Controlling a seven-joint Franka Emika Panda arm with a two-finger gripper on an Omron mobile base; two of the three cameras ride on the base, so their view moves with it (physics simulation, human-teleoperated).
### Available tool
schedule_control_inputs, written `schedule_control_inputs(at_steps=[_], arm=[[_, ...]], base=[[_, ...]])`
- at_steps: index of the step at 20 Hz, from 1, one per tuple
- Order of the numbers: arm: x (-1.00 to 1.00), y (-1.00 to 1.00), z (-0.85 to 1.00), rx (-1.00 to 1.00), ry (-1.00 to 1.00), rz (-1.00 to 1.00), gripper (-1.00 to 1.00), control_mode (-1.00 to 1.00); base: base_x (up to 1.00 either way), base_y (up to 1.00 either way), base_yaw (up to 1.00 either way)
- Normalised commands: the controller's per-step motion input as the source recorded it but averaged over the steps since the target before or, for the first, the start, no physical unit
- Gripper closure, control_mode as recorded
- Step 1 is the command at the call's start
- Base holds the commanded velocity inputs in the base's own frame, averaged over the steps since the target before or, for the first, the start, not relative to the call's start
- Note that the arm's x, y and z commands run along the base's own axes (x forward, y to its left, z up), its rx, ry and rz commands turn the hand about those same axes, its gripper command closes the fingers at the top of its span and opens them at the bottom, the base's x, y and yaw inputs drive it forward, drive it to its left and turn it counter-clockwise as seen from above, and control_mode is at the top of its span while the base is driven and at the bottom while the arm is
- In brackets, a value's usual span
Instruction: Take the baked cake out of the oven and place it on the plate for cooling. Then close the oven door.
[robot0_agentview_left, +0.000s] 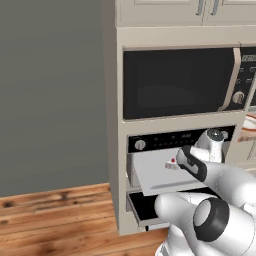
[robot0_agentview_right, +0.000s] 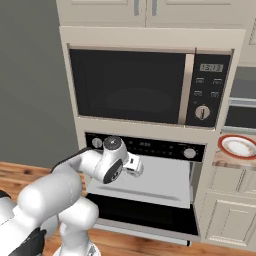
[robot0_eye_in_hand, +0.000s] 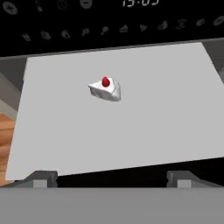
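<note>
Step in hand looks like the approach to grasp. The end effector (robot0_eye_in_hand: 111, 178) hangs above the pulled-out grey tray (robot0_eye_in_hand: 166, 127), jaws spread wide, holding nothing. The baked cake (robot0_eye_in_hand: 106, 89) sits on the tray, a bit left of centre and toward the oven's control strip (robot0_eye_in_hand: 109, 24). To do it well: centre over the slice, descend straight, and close across its narrow width, keeping off the cherry. In the hand view the wedge's long axis runs roughly left-right; the tip is the left end. The plate (robot0_agentview_right: 239, 146) waits on a shelf to the right.

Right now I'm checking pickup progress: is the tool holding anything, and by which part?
Nothing is held. The tool is open, and the baked cake sits untouched on the grey tray ahead of it.
</note>
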Motion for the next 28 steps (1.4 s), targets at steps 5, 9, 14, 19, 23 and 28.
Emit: schedule_control_inputs(at_steps=[5,9,14,19,23,28], arm=[[0.07,0.0,-0.02,0.0,-0.06,0.01,-1.0,-1.0],[0.03,0.0,-0.14,0.0,-0.08,0.02,-1.0,-1.0],[0.0,0.0,-0.18,0.0,-0.07,0.0,-1.0,-1.0],[0.11,0.03,-0.26,-0.01,-0.04,0.0,-1.0,-1.0],[0.14,0.04,-0.23,0.0,-0.03,0.0,-1.0,-1.0],[0.15,0.06,-0.22,-0.01,0.0,0.0,-1.0,-1.0]], base=[[0.0,0.0,0.0],[0.0,0.0,0.0],[0.0,0.0,0.0],[0.0,0.0,0.0],[0.0,0.0,0.0],[0.0,0.0,0.0]])
